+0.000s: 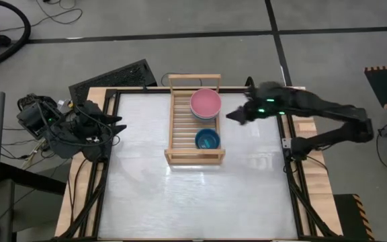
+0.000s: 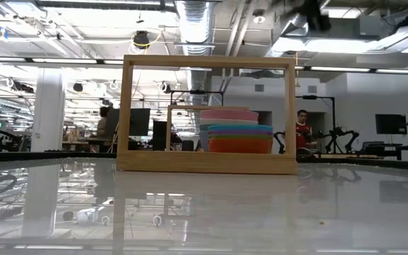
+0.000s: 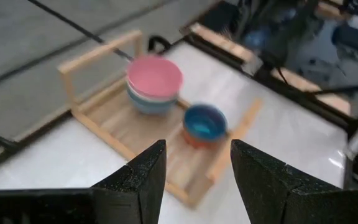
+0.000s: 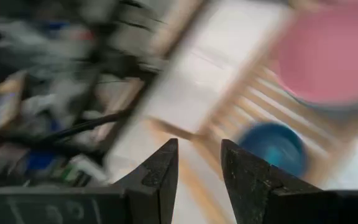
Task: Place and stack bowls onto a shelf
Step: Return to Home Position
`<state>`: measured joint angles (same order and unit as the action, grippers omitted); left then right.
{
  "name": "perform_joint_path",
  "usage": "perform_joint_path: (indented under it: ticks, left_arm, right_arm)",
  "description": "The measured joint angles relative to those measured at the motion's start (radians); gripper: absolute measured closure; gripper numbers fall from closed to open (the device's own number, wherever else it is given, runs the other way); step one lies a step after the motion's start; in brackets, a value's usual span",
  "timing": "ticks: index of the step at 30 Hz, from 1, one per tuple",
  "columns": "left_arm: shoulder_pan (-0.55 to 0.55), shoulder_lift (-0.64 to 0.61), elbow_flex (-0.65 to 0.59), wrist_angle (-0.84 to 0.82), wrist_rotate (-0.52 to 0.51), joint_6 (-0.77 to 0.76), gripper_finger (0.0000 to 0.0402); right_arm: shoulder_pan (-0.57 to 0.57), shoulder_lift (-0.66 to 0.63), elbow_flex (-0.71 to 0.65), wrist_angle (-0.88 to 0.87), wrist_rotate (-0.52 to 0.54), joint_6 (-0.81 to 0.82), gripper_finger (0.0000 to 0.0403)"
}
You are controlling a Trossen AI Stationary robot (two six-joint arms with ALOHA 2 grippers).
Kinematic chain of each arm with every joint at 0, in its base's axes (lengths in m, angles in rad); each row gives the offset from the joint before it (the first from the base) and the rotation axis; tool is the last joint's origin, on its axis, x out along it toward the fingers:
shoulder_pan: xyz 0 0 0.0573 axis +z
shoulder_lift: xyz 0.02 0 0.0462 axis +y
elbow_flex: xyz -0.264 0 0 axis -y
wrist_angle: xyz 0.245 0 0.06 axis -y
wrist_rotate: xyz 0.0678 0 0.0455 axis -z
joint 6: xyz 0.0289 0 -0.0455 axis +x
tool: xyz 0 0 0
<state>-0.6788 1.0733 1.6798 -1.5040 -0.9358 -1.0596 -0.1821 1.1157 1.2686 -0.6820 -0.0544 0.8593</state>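
Shelf (image 1: 180,128) lies lengthwise on the table (image 1: 180,202), midway between the left and right edges, one end bar close to the edge at the top of the overhead view. Two stacks on its slats. Stack toward that edge: pink bowl (image 1: 205,103) on top, a grey-blue bowl (image 3: 146,102) showing under it in the left wrist view. Stack at the shelf's other end: blue bowl (image 1: 207,140) on top; from table level a magenta bowl (image 2: 240,134) and an orange-red bowl (image 2: 241,145) show beneath, orange-red lowest. The stacks stand near each other, not touching. Right end effector (image 1: 231,116) hangs above the table just outside the shelf's right rail, level with the pink stack, toward the right edge; its fingers (image 4: 241,174) are narrowly parted, nothing between them. Left arm is folded at the left edge near that side's top corner, left end effector (image 1: 118,126) at the edge, fingers (image 3: 143,180) partly open and empty. A person (image 2: 302,127) stands in the room beyond the table
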Motion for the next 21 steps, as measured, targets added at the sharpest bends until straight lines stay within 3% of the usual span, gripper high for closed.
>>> perform_joint_path:
  ticks: [5, 8, 10, 14, 18, 21]
  left_arm:
    - [0.000, 0.000, 0.000, -0.001, 0.172, -0.019, 0.0237]
    - [0.000, 0.001, 0.000, -0.001, 0.265, -0.019, 0.0237]
    - [-0.001, 0.006, 0.000, -0.001, 0.232, -0.004, 0.0237]
    - [0.001, 0.011, 0.000, 0.000, 0.069, 0.115, 0.0237]
    - [-0.002, 0.011, 0.000, 0.051, 0.178, 0.321, 0.0237]
    - [-0.003, -0.021, -0.006, 0.098, 0.109, 0.338, 0.0237]
  right_arm:
    - [0.114, -0.166, 0.001, 0.055, -0.005, -0.184, 0.0255]
    - [0.162, -0.253, 0.000, 0.041, -0.001, -0.217, 0.0255]
    - [0.194, -0.294, 0.000, 0.039, 0.006, -0.260, 0.0255]
    - [0.281, -0.341, -0.049, 0.118, 0.003, -0.474, 0.0255]
    - [0.312, -0.402, -0.159, 0.256, 0.003, -0.531, 0.0254]
    - [0.324, -0.498, -0.274, 0.375, 0.003, -0.539, 0.0254]
